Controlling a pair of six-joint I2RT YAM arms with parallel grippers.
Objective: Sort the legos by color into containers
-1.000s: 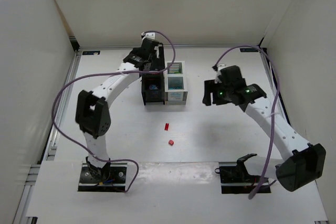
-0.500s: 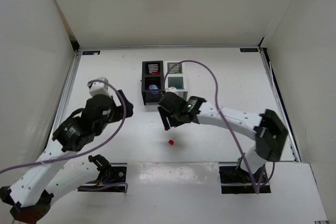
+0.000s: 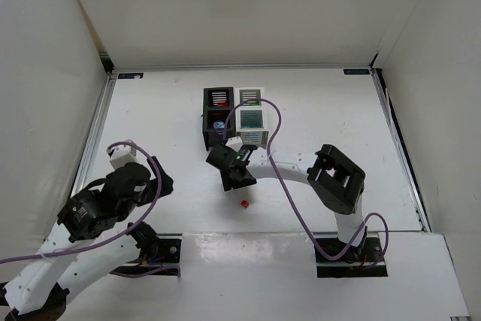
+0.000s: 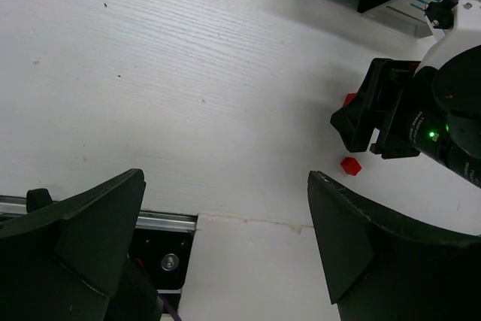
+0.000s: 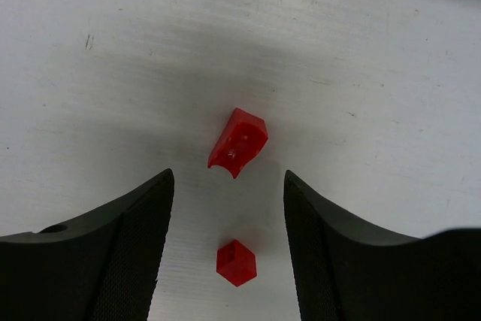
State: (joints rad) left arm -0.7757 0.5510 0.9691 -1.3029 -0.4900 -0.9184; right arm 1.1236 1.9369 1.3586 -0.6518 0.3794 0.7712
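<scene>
Two red legos lie on the white table. In the right wrist view a curved red piece (image 5: 239, 140) lies just ahead of my open jaws, and a small red cube (image 5: 236, 262) lies between them. My right gripper (image 5: 228, 186) is open and empty and hovers over both. In the top view it (image 3: 231, 174) hides the curved piece, and the cube (image 3: 245, 204) shows just in front of it. The black bin (image 3: 218, 116) and white bin (image 3: 252, 116) stand side by side behind, with coloured pieces inside. My left gripper (image 3: 161, 180) is open and empty at the near left.
The left wrist view shows my left gripper (image 4: 225, 186) above the table's front seam, the red cube (image 4: 350, 164), and the right gripper (image 4: 391, 118) past it. White walls enclose the table on three sides. The arm bases sit at the near edge.
The left arm has pulled back from the bins to the near left. The right arm has swung from the right side to the middle, and its open jaws now sit over the red pieces.
</scene>
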